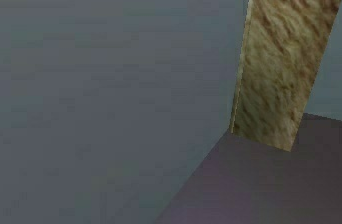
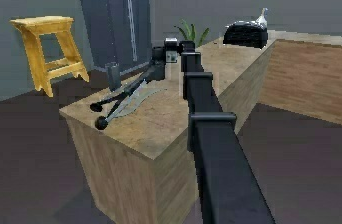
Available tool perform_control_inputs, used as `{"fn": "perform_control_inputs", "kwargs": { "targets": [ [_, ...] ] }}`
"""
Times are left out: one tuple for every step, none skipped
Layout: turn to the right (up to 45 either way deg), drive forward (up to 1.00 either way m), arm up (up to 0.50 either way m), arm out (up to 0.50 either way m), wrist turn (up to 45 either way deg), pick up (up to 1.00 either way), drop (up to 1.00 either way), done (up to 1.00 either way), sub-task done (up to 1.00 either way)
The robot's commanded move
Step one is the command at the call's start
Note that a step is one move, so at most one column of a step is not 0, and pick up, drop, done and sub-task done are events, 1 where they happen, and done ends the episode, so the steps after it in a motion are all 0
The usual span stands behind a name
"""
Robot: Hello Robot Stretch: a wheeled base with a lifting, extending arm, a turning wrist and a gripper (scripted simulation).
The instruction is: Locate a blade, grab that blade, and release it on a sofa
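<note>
I am working the grab step on the wooden counter (image 2: 164,125), judging by where the arm (image 2: 214,150) is reaching. The gripper (image 2: 107,112) is hanging over the counter's long edge that faces the yellow stool (image 2: 51,50), with its thin fingers (image 2: 139,84) slanting toward the near corner. A flat grey sliver with a dark end, which I am taking for the blade (image 2: 119,90), is lying on the top right by those fingers. Because it is resting on the surface there, I cannot tell whether the gripper is holding anything. Nor can I tell whether the fingers are touching it or passing beside it.

To do this well, I am planning a small straight lift, watching whether the sliver comes clear of the wood before I drive off. It looks thin and flat, so a careless nudge could slide it over that edge. At the counter's far end a plant (image 2: 191,32) and a dark rounded thing (image 2: 247,36) are standing well apart from the work. The forward view is giving me a grey wall (image 1: 99,90) and a wood-grained panel (image 1: 279,70).
</note>
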Motion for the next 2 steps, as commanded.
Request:
{"fn": "perform_control_inputs", "kwargs": {
  "targets": [
    [0.0,0.00,0.00,0.00,-12.0,0.00,0.00,0.00,0.00],
    [0.0,0.00,0.00,-0.48,0.0,0.00,0.00,0.00,0.00]
  ]
}}
